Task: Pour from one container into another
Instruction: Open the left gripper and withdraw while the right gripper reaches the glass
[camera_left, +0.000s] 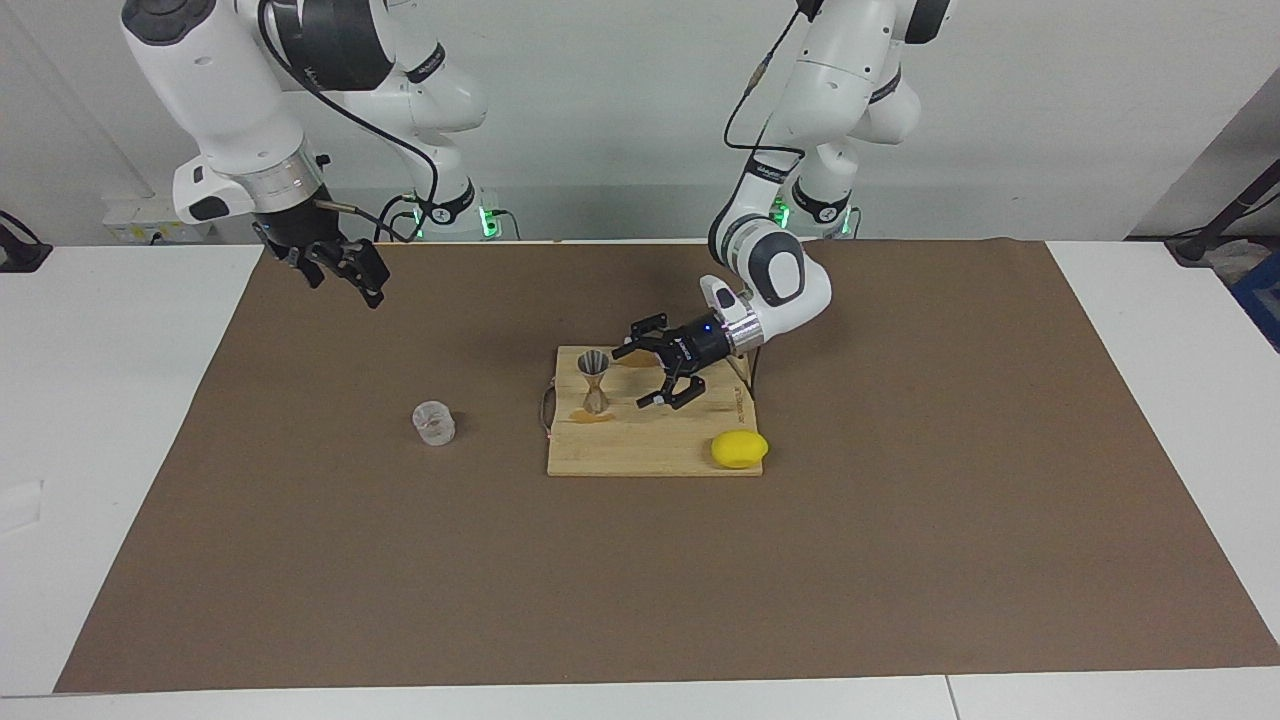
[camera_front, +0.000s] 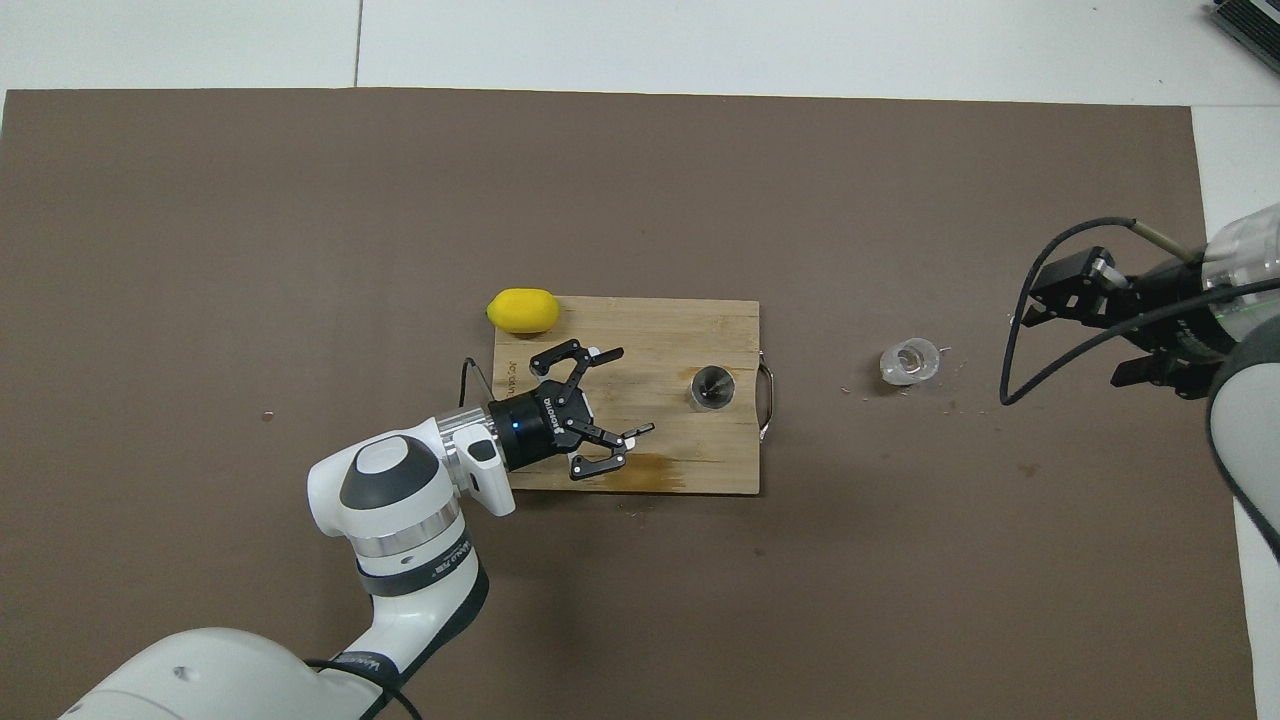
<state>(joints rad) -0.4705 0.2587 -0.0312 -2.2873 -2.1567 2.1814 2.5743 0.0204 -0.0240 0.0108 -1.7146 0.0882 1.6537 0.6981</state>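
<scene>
The jigger stands upright on the cutting board at mid-counter, by the edge toward the right arm. The left tool hovers beside it over the board, spread wide, empty. The glass cup sits on the brown mat, well apart from the right tool, raised near the counter's robot-side edge, open and empty. A lemon rests at the board's corner.

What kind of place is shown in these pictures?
Probably a robotics lab with a mock bar setup: two white robot arms at a white table covered by brown paper, with a wooden cutting board and silver hourglass-shaped metal jigger.
</scene>
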